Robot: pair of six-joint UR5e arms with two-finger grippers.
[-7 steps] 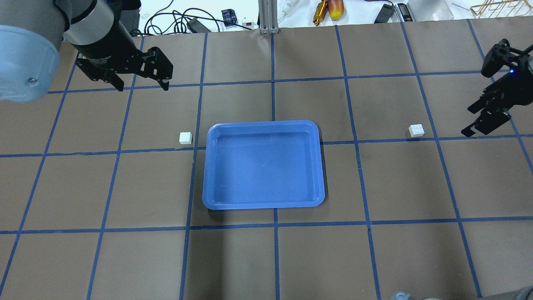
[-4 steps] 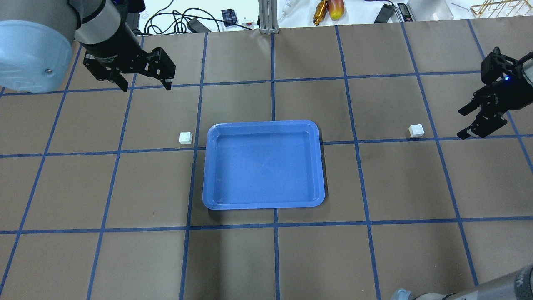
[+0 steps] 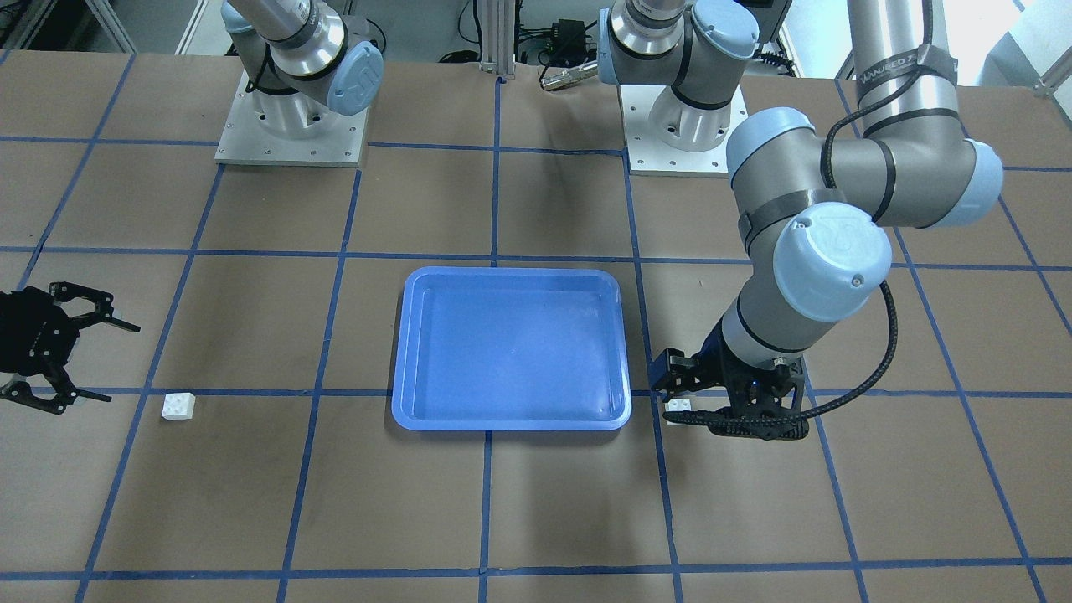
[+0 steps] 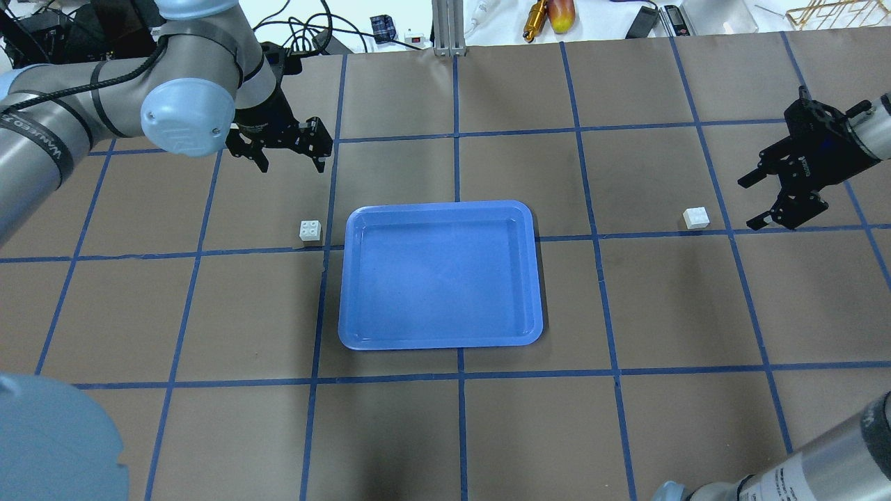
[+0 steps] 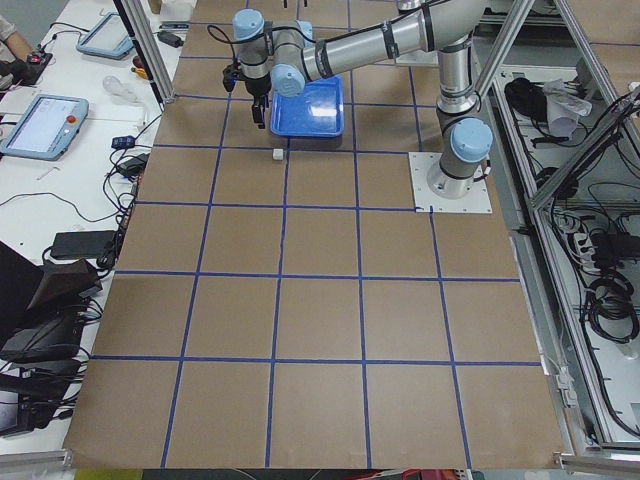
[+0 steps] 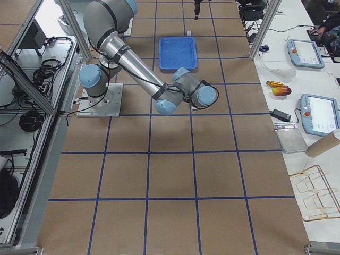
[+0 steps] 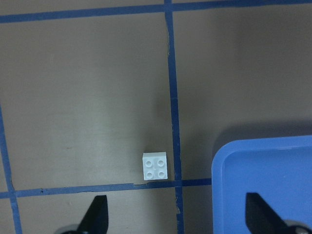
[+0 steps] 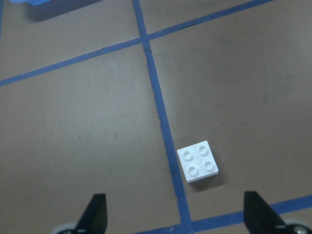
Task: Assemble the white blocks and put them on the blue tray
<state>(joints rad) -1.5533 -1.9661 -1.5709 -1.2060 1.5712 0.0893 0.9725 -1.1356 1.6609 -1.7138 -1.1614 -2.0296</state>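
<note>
The blue tray (image 4: 440,275) lies empty in the middle of the table and also shows in the front view (image 3: 511,347). One white block (image 4: 310,230) sits just off the tray's left side. It shows in the left wrist view (image 7: 156,166) beside the tray corner (image 7: 263,185). My left gripper (image 4: 292,165) is open and empty, hanging over the table close to this block. A second white block (image 4: 696,218) lies right of the tray and shows in the right wrist view (image 8: 197,161). My right gripper (image 4: 748,204) is open and empty, just right of it.
Blue tape lines divide the brown table into squares. Cables and tools (image 4: 550,17) lie on the bench beyond the far edge. The two arm bases (image 3: 289,126) stand at the robot's side. My left arm's elbow (image 3: 829,260) hangs over the table beside the tray.
My left arm has swung right and its gripper has moved toward the tray and the left block. My right gripper has moved left, closer to the right block. Both blocks stay put.
</note>
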